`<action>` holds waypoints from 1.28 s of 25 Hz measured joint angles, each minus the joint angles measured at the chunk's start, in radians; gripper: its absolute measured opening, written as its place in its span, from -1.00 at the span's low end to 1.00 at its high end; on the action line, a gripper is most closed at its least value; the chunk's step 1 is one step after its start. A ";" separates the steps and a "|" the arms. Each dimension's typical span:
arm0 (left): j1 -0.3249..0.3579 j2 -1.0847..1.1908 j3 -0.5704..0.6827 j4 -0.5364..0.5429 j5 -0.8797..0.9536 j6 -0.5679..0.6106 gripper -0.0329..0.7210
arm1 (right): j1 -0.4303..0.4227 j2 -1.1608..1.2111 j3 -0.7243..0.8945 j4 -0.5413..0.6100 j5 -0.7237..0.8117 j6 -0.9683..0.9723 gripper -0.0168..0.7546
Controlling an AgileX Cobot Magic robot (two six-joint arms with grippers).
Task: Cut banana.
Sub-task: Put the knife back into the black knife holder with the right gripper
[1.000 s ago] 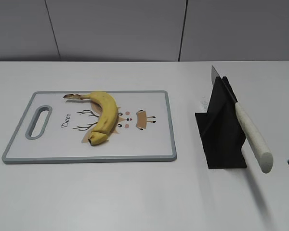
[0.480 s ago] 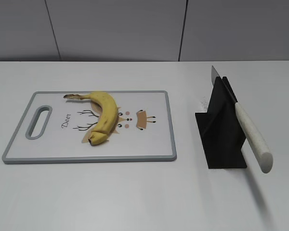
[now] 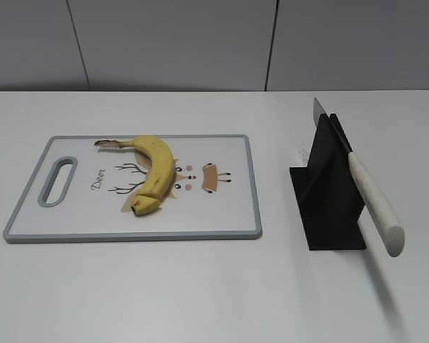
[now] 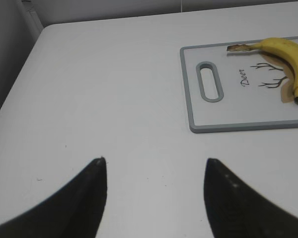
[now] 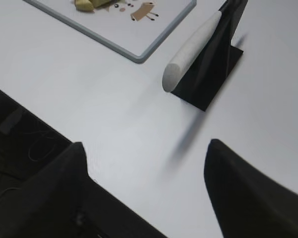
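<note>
While well apart: banana (image 3: pixel 154 171), hands.

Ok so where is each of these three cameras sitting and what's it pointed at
Exterior: in front, slanting down at the cutting board, banana and knife in its stand; no robot shows.
Left wrist: low left of the board, open left gripper in front.
Right wrist: above the near table edge, facing the knife; open right gripper.
All share board and banana.

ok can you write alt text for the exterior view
A curved yellow unpeeled banana lies on a white rectangular cutting board with a grey rim, on the left of a white table. To its right, a knife with a pale speckled handle rests slanted in a black angular stand. No end effector is visible.
</note>
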 joint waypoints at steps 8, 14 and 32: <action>0.000 0.000 0.000 -0.004 0.000 0.000 0.66 | 0.000 -0.129 0.000 0.020 0.002 -0.001 0.42; 0.000 0.000 0.000 -0.005 0.000 -0.009 0.66 | -0.035 -0.131 0.000 0.042 0.002 -0.001 0.42; 0.000 0.000 0.000 -0.005 0.000 -0.014 0.66 | -0.531 -0.131 0.000 0.046 0.002 -0.002 0.42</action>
